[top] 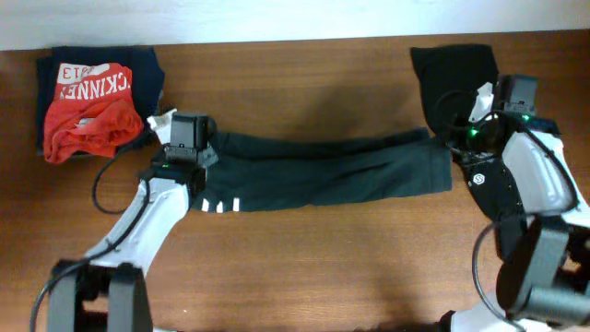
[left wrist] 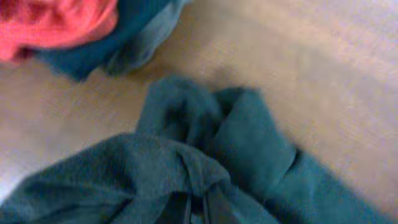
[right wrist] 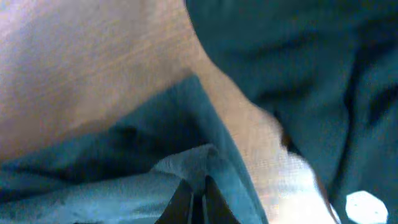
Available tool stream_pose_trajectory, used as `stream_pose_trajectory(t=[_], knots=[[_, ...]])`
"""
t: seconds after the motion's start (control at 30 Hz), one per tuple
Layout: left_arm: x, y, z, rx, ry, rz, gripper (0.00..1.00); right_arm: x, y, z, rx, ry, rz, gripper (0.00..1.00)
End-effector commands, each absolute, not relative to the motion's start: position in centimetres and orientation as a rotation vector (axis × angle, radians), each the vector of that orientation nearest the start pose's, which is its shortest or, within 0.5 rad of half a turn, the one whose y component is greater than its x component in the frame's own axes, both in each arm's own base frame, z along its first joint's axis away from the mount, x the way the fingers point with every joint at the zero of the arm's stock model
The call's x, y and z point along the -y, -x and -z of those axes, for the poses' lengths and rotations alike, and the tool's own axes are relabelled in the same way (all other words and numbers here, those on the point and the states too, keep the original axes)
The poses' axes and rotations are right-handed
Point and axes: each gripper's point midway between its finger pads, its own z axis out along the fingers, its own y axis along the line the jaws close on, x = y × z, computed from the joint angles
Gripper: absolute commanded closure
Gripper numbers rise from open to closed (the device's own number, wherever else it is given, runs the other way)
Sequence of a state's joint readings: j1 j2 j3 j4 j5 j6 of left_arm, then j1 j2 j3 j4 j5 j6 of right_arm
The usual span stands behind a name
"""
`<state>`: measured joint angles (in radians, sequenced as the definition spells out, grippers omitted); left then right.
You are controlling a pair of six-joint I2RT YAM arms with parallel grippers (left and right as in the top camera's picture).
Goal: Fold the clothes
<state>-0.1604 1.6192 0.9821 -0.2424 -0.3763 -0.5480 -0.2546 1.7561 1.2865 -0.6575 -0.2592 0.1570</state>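
Note:
A very dark green shirt [top: 323, 171] lies stretched in a long band across the middle of the table, with small white marks [top: 219, 206] near its left end. My left gripper [top: 184, 152] is shut on its left end; the left wrist view shows bunched cloth [left wrist: 205, 168] pinched between the fingers [left wrist: 198, 208]. My right gripper [top: 461, 138] is shut on the right end; the right wrist view shows a fold of cloth [right wrist: 186, 165] between the fingers [right wrist: 199, 199]. Another black shirt [top: 452, 69] lies at the back right.
A folded stack at the back left has a dark shirt [top: 138, 69] under a red garment with white lettering [top: 92, 106]; it also shows in the left wrist view [left wrist: 56, 22]. The wooden table [top: 304, 267] extends in front of the shirt.

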Motion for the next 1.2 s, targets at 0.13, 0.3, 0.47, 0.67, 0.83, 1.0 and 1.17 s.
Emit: stream_pose_trajectory(t=[0.13,0.3,0.47,0.67,0.83,1.0,1.17], knots=[[0.3,-46.5,-8.7,-2.157,0.605,-0.12,0.99,4.1,-44.8,-7.6,-2.594,-0.365,-0.352,0.96],[0.4,-47.6,-7.0,-2.142,0.606,-0.114,0.21,2.2,-45.8,-6.4,-2.599,-0.303,-0.365,0.63],[-0.6,-47.8,-7.6,-2.149,0.553,-0.154,0.01,3.9,-45.3,-7.0,-2.597,-0.37,-0.358,0.26],[-2.2,-46.1,-9.3,-2.227,0.517,-0.178,0.01,7.4,-42.0,-6.5,-2.69,-0.404,-0.325,0.14],[-3.2,-43.5,-9.5,-2.331,0.541,-0.141,0.01,6.9,-39.3,-4.5,-2.814,-0.332,-0.339,0.13],[-3.5,-41.4,-8.5,-2.422,0.552,-0.158,0.01,6.1,-37.5,-1.5,-2.898,-0.359,-0.384,0.13],[-3.8,-40.3,-8.4,-2.491,0.568,-0.147,0.01,5.1,-37.4,-0.7,-2.917,-0.336,-0.418,0.23]])
